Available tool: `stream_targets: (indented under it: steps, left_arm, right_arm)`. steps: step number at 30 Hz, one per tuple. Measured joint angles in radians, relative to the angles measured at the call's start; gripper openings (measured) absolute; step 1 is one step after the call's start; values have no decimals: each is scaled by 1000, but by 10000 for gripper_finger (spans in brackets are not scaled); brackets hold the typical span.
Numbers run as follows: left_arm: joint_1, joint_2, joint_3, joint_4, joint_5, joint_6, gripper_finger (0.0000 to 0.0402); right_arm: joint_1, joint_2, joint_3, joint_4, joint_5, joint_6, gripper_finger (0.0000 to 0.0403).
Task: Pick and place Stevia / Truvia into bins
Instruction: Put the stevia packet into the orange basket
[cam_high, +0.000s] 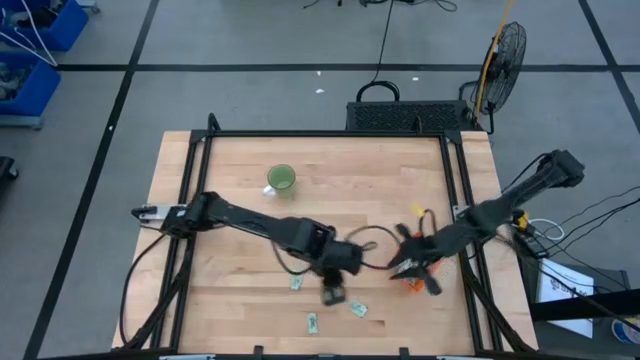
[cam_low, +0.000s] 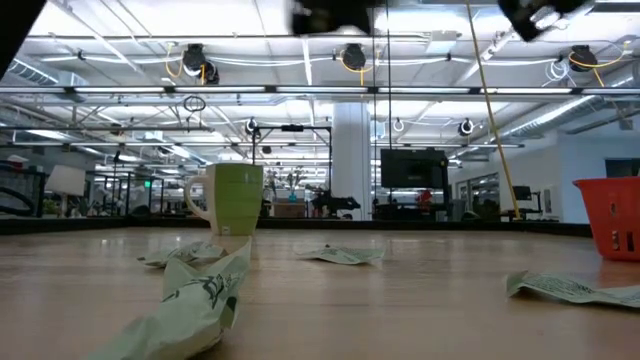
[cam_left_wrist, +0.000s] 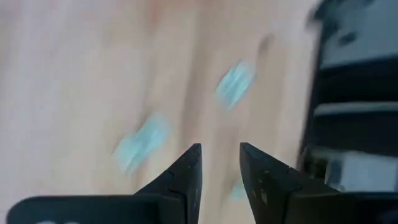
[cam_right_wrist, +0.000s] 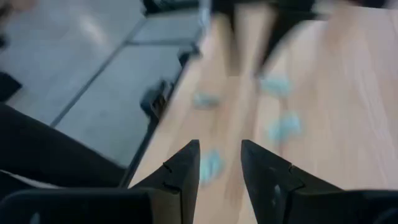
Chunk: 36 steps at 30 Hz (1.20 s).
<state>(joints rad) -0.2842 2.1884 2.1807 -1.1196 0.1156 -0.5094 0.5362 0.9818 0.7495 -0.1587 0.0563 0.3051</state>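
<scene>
Four pale green Stevia packets (cam_high: 296, 284) (cam_high: 312, 322) (cam_high: 358, 309) lie flat on the wooden table near its front edge. In the low view they show crumpled (cam_low: 200, 290) (cam_low: 345, 255) (cam_low: 570, 288). The orange bin (cam_high: 412, 283) (cam_low: 610, 215) stands at the right, partly hidden under my right gripper (cam_high: 408, 268). That gripper (cam_right_wrist: 221, 158) is open and holds nothing. My left gripper (cam_high: 334, 292) hangs above the table among the packets, pointing down. It is open (cam_left_wrist: 221, 162), with blurred packets (cam_left_wrist: 142, 142) (cam_left_wrist: 235, 84) on the table beyond it.
A green cup (cam_high: 281, 178) (cam_low: 232, 197) stands upright on the far left-centre of the table. A black metal frame (cam_high: 460, 180) runs along the table's sides. Dark cables (cam_high: 365, 240) loop between the two grippers. Bare wood lies at the near left.
</scene>
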Motion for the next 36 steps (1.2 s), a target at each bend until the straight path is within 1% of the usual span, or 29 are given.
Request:
stream_targets:
  steps: [2,4,5,6,9,12,15,17,20,23,25,30,33,34,36]
  left_arm:
    - [-11,-55,0,-181,-42,-44,109]
    - [-24,-117,0,-362,-112,-117,107]
    - [-31,-147,0,-432,-155,-159,107]
    - [-41,-182,-3,-468,-197,-203,107]
    - [-70,-305,-44,-401,-318,-270,106]
    - [-84,-391,-48,-381,-477,-374,106]
    - [-99,-438,-49,-397,-609,-445,106]
    - [-108,-462,-50,-399,-663,-458,106]
    - [-110,-476,-50,-401,-696,-462,106]
    - [-108,-471,-50,-407,-687,-444,106]
    - [-107,-465,-51,-409,-670,-433,106]
    - [-102,-451,-51,-417,-651,-433,106]
    - [-100,-446,-51,-428,-645,-428,106]
    - [-100,-446,-51,-428,-638,-425,106]
    - [-100,-447,-51,-429,-628,-419,106]
  right_arm:
    - [-16,78,-5,129,0,-88,109]
    - [-43,162,8,240,-2,-142,109]
    - [-54,199,15,269,-8,-168,109]
    - [-68,236,22,285,-25,-193,109]
    - [-99,348,54,334,-130,-211,109]
    - [-105,444,58,327,-199,-189,109]
    - [-97,547,56,334,-266,-202,110]
    - [-83,607,56,355,-280,-222,112]
    - [-79,698,57,423,-298,-224,125]
    - [-81,760,58,518,-296,-186,149]
    - [-81,788,58,558,-296,-192,167]
    - [-65,860,58,568,-292,-270,200]
    - [-58,897,60,569,-252,-299,201]
    - [-56,904,60,561,-222,-304,198]
    - [-56,907,61,540,-208,-305,184]
